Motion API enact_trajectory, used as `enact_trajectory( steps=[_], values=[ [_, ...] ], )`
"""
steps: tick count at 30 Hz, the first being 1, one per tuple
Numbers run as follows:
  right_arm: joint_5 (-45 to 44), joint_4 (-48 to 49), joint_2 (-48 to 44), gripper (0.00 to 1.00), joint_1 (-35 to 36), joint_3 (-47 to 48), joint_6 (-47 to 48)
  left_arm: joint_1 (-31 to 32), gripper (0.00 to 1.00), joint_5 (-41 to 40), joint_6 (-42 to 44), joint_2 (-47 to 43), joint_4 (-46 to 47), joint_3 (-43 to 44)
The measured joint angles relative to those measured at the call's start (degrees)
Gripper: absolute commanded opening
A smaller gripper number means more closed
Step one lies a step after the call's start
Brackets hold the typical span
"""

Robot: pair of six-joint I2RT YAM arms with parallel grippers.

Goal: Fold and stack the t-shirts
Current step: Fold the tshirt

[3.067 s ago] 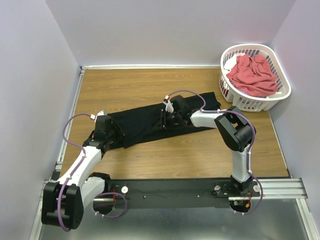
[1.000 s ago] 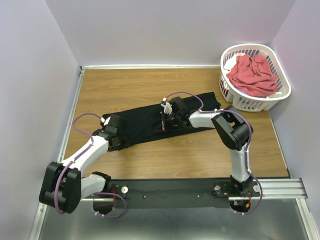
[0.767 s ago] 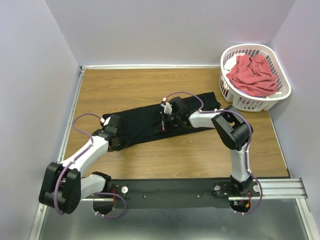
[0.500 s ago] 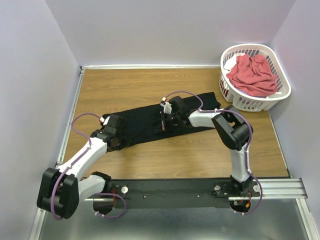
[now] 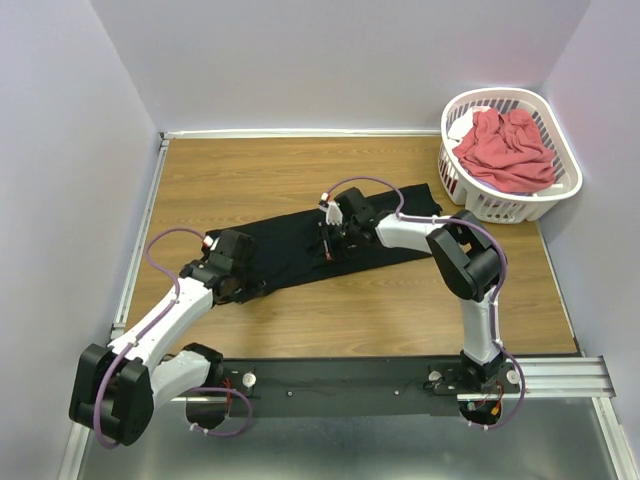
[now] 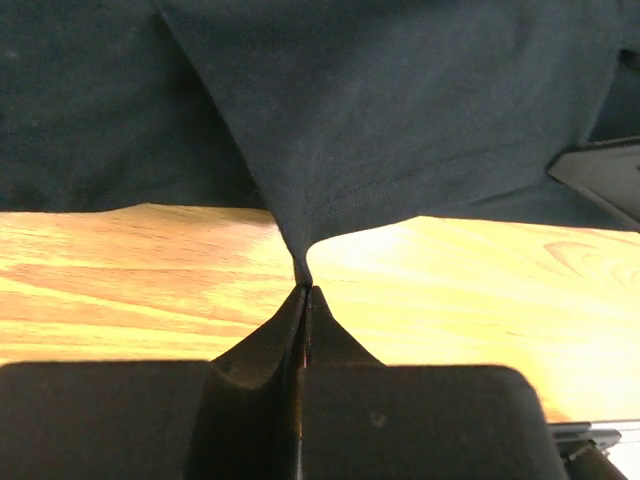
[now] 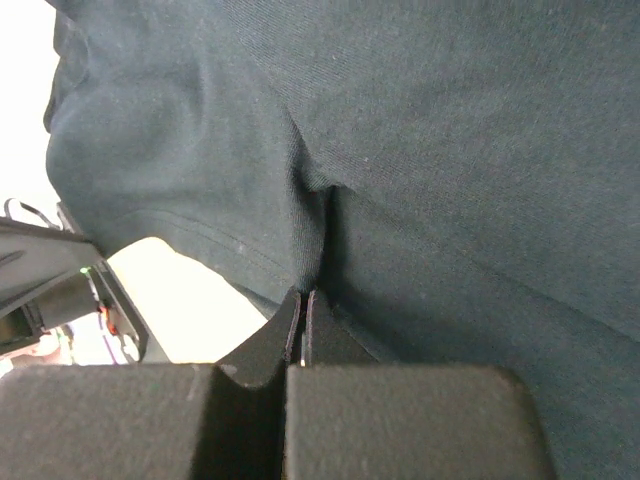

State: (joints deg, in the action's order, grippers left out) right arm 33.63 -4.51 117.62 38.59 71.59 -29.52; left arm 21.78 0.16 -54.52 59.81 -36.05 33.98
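A black t-shirt point(image 5: 300, 245) lies folded in a long strip across the wooden table point(image 5: 300, 180). My left gripper point(image 5: 243, 288) is at the strip's near left end. In the left wrist view it point(image 6: 304, 290) is shut on a pinch of the black t-shirt's hem point(image 6: 330, 210), pulling it to a point above the wood. My right gripper point(image 5: 327, 248) is over the strip's middle. In the right wrist view it point(image 7: 304, 293) is shut on a fold of the black t-shirt point(image 7: 420, 150). A coral-red t-shirt point(image 5: 507, 148) lies bunched in the basket.
A white slotted laundry basket point(image 5: 560, 190) stands at the table's back right corner against the wall. Pale walls close in the table on three sides. A black rail point(image 5: 350, 385) carrying both arm bases runs along the near edge.
My left gripper has shut on the black t-shirt's hem at the left end. My right gripper has also shut on the cloth.
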Motion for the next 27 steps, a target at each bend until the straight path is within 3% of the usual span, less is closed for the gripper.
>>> enact_trajectory(
  steps=[9, 27],
  values=[
    [-2.54, -7.26, 0.00, 0.01, -0.48, 6.51, 4.72, 0.11, 0.06, 1.40, -0.02, 0.00, -0.37, 3.91],
    [-3.76, -14.73, 0.00, 0.05, -1.18, 9.38, 10.03, 2.29, 0.06, 5.60, -1.53, 0.31, 3.67, -2.71]
  ],
)
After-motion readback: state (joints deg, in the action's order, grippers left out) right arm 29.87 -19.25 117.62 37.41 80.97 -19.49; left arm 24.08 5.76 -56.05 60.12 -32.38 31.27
